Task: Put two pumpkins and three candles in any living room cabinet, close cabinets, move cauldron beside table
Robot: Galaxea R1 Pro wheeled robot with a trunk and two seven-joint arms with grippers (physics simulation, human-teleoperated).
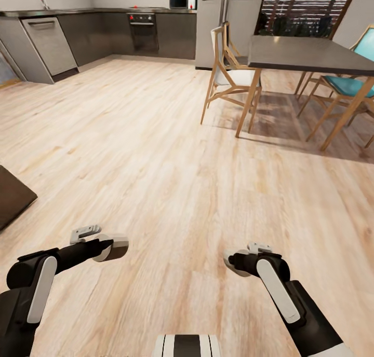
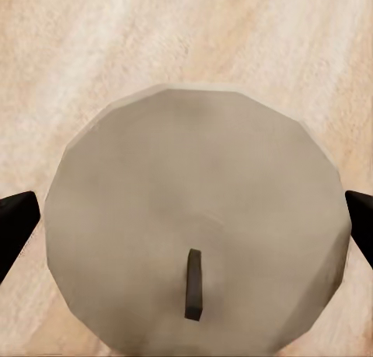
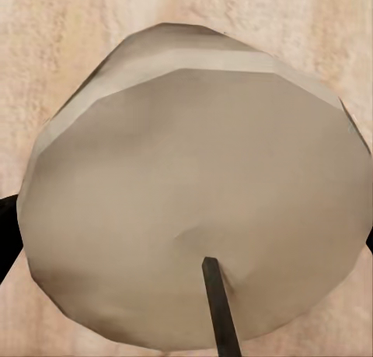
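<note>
Currently, the wood floor point(image 1: 171, 154) between the grey kitchen units point(image 1: 104, 32) and the dining table point(image 1: 306, 53) is being crossed, presumably toward the cabinet. One candle point(image 2: 194, 232) is being clamped in the left gripper point(image 1: 111, 247), another candle point(image 3: 194, 209) in the right gripper point(image 1: 234, 261), both being kept low for transit.

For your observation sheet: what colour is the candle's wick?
Dark brown-black; the wick shows best in the left wrist view.
</note>
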